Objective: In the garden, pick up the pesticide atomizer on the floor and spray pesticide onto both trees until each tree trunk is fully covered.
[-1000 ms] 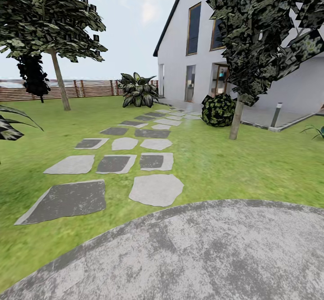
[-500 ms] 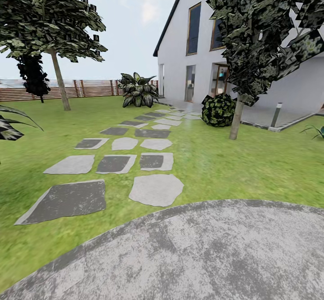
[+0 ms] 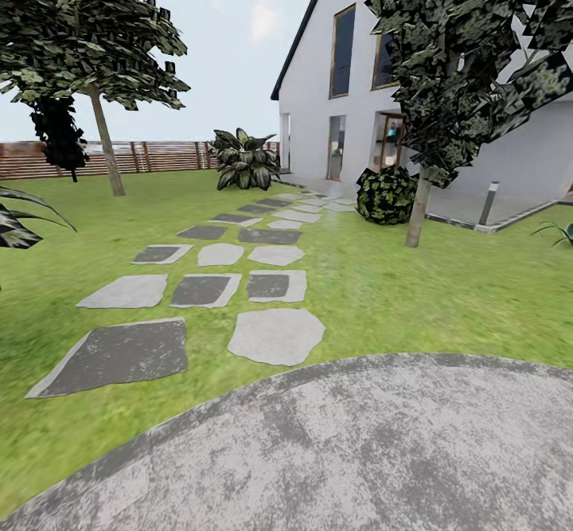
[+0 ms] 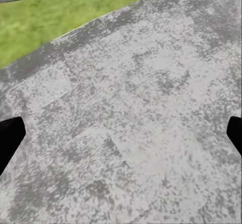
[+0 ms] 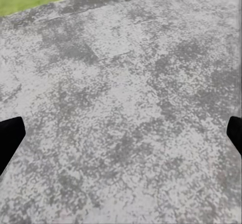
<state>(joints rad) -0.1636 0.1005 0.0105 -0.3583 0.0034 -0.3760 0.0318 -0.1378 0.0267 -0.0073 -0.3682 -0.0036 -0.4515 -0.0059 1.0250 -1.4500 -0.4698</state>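
Two trees stand in the garden in the head view. One trunk (image 3: 106,145) rises at the far left near the fence, the other trunk (image 3: 417,212) at the right beside a round bush. Green lawn (image 3: 382,292) lies between them. The pesticide atomizer is out of view. In the left wrist view my left gripper (image 4: 121,138) is open over grey paving, its dark fingertips (image 4: 9,138) at the frame's sides. In the right wrist view my right gripper (image 5: 121,138) is likewise open over grey paving, with nothing between its fingers.
A round grey paved patch (image 3: 358,443) lies nearest me. Grey stepping stones (image 3: 274,336) lead across the grass toward the white house (image 3: 318,93). A wooden fence (image 3: 159,157), a broad-leaved plant (image 3: 243,161), a dark bush (image 3: 386,194) and a short lamp post (image 3: 489,203) stand further off.
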